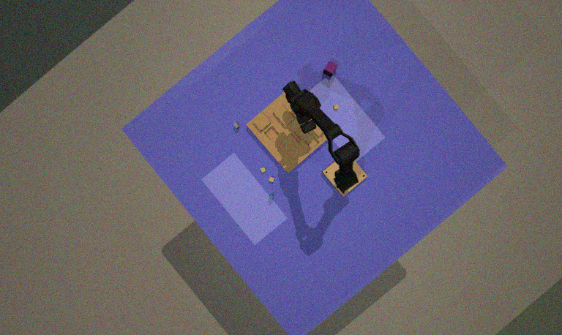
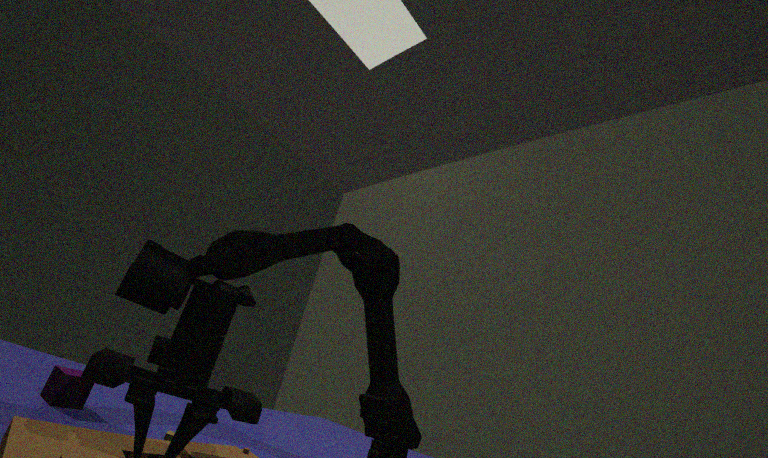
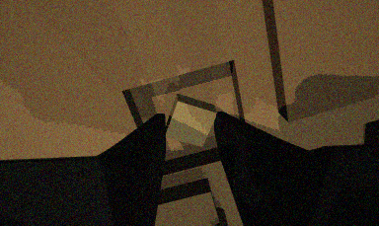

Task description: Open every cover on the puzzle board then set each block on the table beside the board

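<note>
The tan puzzle board (image 1: 265, 140) (image 2: 45, 437) (image 3: 74, 48) lies under the arm. My gripper (image 2: 152, 455) (image 3: 189, 120) points down at it, open around a small pale block (image 3: 191, 121) that sits turned inside an uncovered square well (image 3: 185, 79). The fingertips are hidden by the arm in the top view. Small tan blocks rest on the table clear of the board: one (image 1: 263, 170) and another (image 1: 271, 179) off its lower left side, and one (image 1: 335, 107) off its right side. A greyish block (image 1: 236, 125) lies beyond its left corner. The positions of the covers are too dark to tell.
A magenta cube (image 1: 330, 67) (image 2: 65, 388) stands beyond the board. A tiny teal object (image 1: 271, 196) lies at the edge of a pale rectangle (image 1: 240, 199). Another pale rectangle (image 1: 364, 129) lies right of the board. The arm's base plate (image 1: 330, 172) is near the board's lower right.
</note>
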Available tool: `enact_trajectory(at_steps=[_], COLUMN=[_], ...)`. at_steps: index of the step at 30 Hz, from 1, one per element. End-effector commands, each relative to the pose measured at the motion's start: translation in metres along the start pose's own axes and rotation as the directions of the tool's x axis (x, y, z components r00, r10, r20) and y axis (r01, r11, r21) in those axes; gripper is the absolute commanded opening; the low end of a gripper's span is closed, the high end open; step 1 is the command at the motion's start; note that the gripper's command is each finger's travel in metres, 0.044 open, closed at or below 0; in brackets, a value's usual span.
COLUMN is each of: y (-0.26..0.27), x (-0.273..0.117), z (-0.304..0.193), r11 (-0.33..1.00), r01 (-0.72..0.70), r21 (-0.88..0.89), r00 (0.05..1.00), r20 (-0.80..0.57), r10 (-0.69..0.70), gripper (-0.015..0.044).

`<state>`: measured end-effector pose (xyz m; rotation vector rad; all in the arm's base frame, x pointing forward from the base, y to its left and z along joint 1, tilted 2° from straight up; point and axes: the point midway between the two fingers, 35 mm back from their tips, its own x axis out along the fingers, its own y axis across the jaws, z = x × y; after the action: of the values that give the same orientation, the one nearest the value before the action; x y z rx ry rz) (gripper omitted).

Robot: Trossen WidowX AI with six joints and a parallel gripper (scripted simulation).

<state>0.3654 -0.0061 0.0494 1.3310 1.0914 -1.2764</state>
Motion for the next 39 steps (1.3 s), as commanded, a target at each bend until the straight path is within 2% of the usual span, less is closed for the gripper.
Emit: enact_trajectory(at_steps=[1, 20, 21, 23, 26, 30, 32, 39], y=[0.000, 0.000, 0.000, 0.000, 0.002, 0.003, 0.002, 0.002], x=[-0.004, -0.029, -0.024, -0.030, -0.045, -0.063, -0.066, -0.066], z=[0.000, 0.000, 0.000, 0.002, 0.006, 0.011, 0.011, 0.011], r11=[1.000, 1.000, 1.000, 0.991, 0.916, 0.723, 0.680, 0.680], r01=[-0.001, -0.001, 0.003, 0.002, 0.001, 0.003, 0.004, 0.004], r21=[0.000, 0.000, -0.017, -0.135, -0.401, -0.691, -0.733, -0.733], r00=[1.000, 1.000, 1.000, 1.000, 1.000, 1.000, 1.000, 1.000], r20=[0.000, 0.003, 0.000, 0.001, 0.002, 0.006, 0.006, 0.006], r10=[0.001, 0.001, -0.003, -0.002, 0.000, 0.001, 0.001, 0.001], gripper=[0.0080, 0.0080, 0.0054, 0.0001, 0.0000, 0.0000, 0.0000, 0.0000])
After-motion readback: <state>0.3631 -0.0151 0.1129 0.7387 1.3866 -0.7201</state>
